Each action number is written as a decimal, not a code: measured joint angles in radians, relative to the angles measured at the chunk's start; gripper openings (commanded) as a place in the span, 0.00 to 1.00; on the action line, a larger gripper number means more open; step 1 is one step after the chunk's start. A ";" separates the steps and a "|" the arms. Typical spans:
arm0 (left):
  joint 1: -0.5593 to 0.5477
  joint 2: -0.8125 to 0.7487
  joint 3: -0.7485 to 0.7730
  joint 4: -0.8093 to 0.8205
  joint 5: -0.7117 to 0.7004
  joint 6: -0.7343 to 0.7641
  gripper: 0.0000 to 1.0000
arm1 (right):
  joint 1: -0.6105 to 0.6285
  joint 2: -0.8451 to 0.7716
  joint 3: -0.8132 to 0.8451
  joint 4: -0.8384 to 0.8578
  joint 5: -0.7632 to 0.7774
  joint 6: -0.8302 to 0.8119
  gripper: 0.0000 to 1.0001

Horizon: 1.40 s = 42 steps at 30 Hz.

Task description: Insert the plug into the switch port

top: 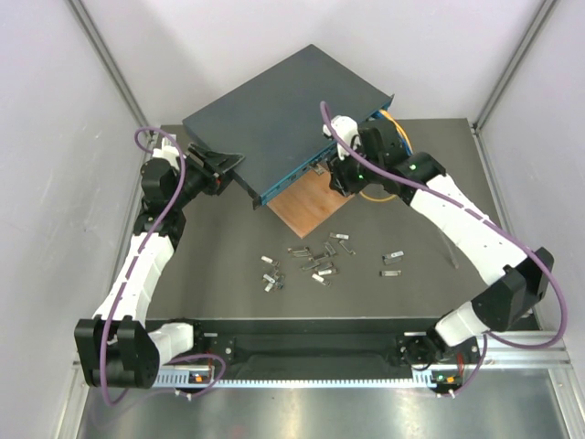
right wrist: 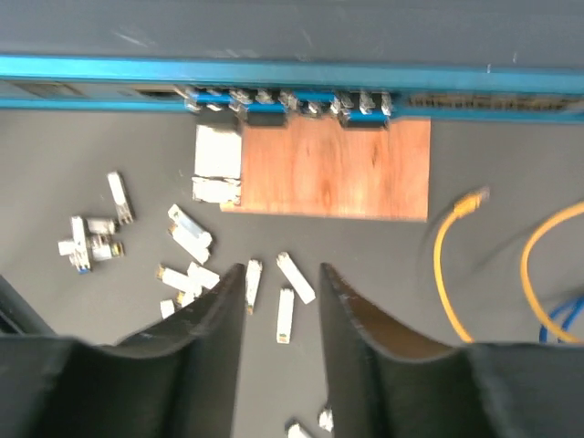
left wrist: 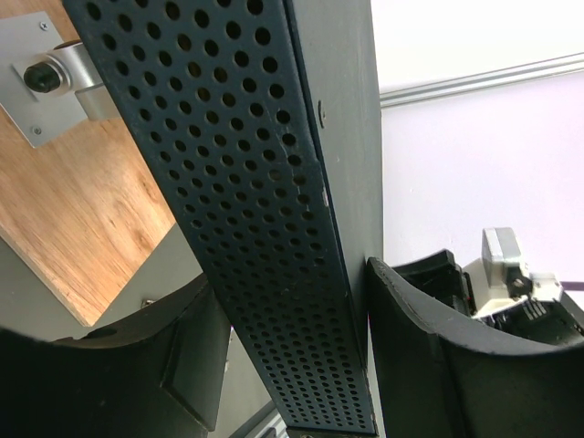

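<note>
The switch (top: 274,119), a flat dark blue-grey box, lies at the back of the table with its teal front face (top: 292,174) turned toward the arms. My left gripper (top: 222,167) is shut on its left corner. In the left wrist view the perforated side of the switch (left wrist: 265,182) fills the gap of this gripper (left wrist: 290,274). My right gripper (top: 340,176) hovers just in front of the teal face (right wrist: 274,68) and its row of sockets (right wrist: 292,99). The right gripper (right wrist: 281,267) is open and holds nothing. Several small silver plugs (right wrist: 286,313) lie loose on the mat below it.
A thin brown board (top: 315,201) lies under the switch's front edge, with a white block (right wrist: 217,164) at its corner. Yellow cable (right wrist: 447,246) and blue cable (right wrist: 561,319) curl on the mat to the right. More loose plugs (top: 315,261) are scattered mid-table.
</note>
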 measured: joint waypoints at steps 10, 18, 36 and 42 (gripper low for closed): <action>0.000 0.002 0.000 0.000 0.000 0.000 0.03 | 0.000 -0.054 -0.051 0.129 -0.054 0.042 0.26; 0.000 0.002 0.000 0.000 0.000 0.000 0.03 | 0.000 -0.017 -0.030 0.162 -0.074 0.065 0.25; 0.000 0.002 0.000 0.002 0.000 0.000 0.03 | 0.001 -0.009 -0.059 0.300 -0.074 0.158 0.14; 0.000 0.002 0.000 0.002 -0.001 0.000 0.02 | 0.001 -0.009 -0.065 0.326 -0.075 0.202 0.12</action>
